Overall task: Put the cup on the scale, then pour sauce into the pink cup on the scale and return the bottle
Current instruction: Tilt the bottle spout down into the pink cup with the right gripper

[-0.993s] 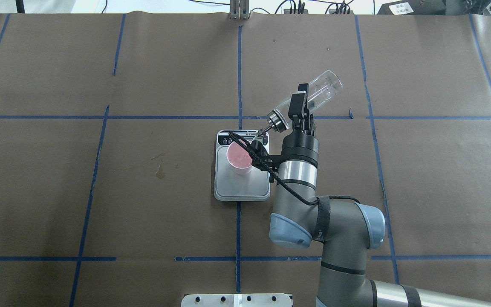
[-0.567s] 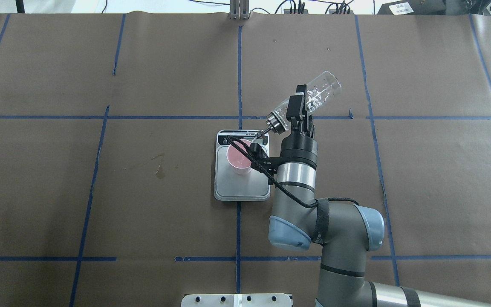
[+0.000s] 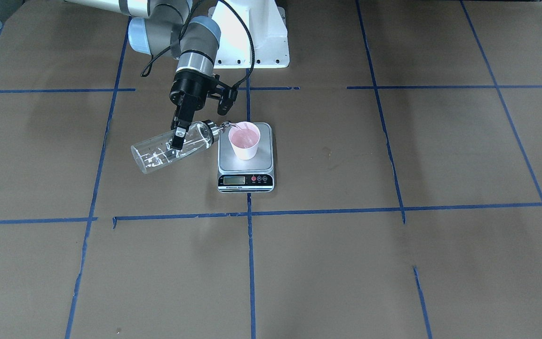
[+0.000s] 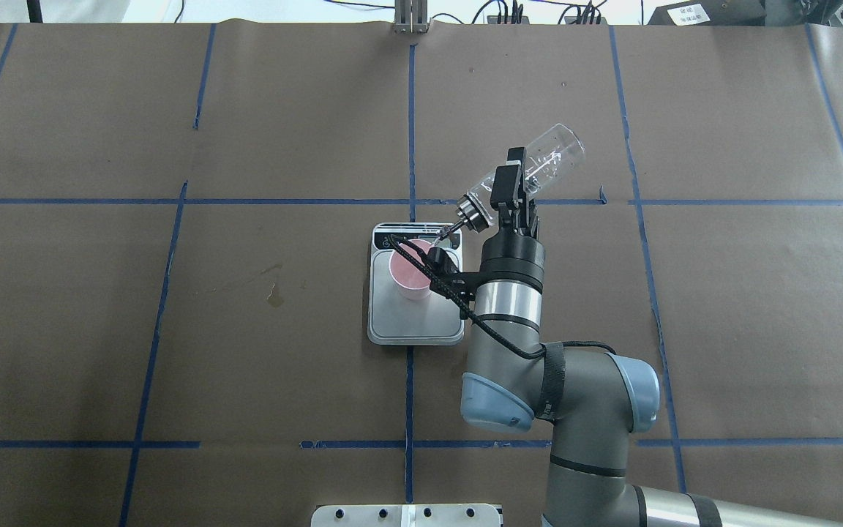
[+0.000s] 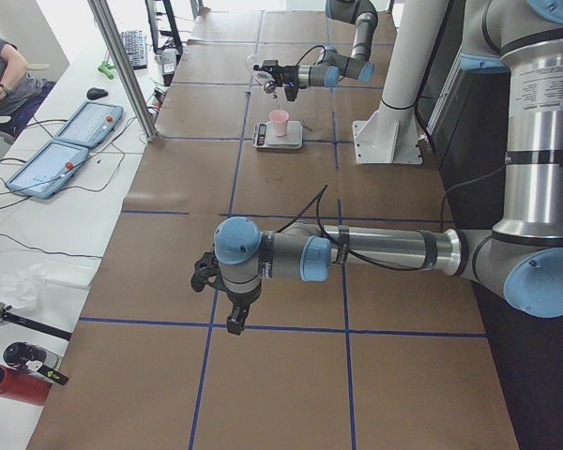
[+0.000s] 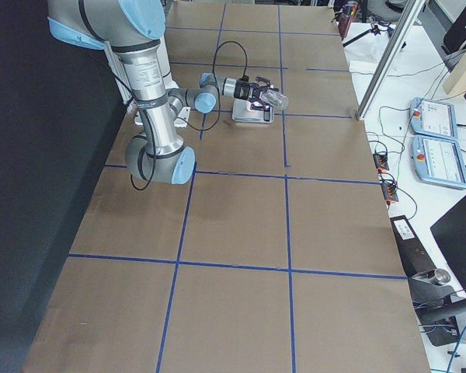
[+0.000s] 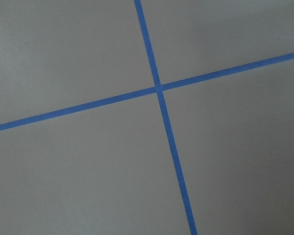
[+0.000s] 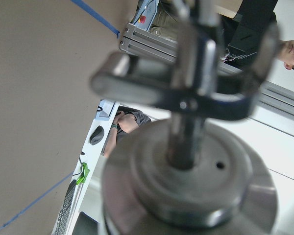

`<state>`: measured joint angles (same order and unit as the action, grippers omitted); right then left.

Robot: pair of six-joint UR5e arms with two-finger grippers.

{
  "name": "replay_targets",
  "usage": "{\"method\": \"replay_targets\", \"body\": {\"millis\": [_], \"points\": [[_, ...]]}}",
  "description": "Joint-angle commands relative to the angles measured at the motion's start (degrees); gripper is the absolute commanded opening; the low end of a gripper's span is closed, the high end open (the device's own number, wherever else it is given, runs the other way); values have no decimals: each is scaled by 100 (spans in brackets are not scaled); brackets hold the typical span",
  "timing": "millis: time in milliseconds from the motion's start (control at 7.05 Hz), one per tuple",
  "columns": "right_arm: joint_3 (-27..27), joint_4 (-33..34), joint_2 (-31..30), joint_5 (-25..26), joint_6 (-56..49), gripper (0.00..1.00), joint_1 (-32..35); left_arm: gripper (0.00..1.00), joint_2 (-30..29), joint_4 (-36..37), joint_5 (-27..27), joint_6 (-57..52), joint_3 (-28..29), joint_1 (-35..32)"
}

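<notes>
The pink cup (image 3: 244, 140) stands upright on the scale (image 3: 226, 162), seen from above in the overhead view (image 4: 410, 274) on the steel plate (image 4: 421, 322). My right gripper (image 3: 179, 136) is shut on the clear bottle (image 3: 155, 154), which is tipped nearly flat with its silver cap and spout (image 3: 225, 125) at the cup's rim. The overhead view shows the bottle (image 4: 555, 152) and the gripper (image 4: 511, 179). The right wrist view is filled by the cap (image 8: 186, 186). The sauce runs in a thin stream into the cup. My left gripper (image 5: 233, 323) hangs over bare table, far from the scale; it is empty, but I cannot tell whether it is open or closed.
Brown paper with blue tape lines (image 4: 410, 110) covers the table. The robot's white base (image 3: 252, 47) stands behind the scale. Operators, tablets (image 5: 66, 141) and cables sit beyond the table's far edge. A small stain (image 4: 274, 294) lies left of the scale.
The right arm has shifted slightly left with the tilted bottle, and the spout has come a little closer to the cup. The cup and scale have not moved.
</notes>
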<state>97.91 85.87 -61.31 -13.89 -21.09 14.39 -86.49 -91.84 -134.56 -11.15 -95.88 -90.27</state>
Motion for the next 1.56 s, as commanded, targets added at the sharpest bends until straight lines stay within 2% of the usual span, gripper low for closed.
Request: {"method": "replay_targets", "body": {"millis": [0,1418], "points": [[0,-9,-4,0,0,0,-6,100,0,0,0,8,-1,0],[0,-44,-4,-26,87,0,-15,100,9,0,0,-1,-9,0]]}}
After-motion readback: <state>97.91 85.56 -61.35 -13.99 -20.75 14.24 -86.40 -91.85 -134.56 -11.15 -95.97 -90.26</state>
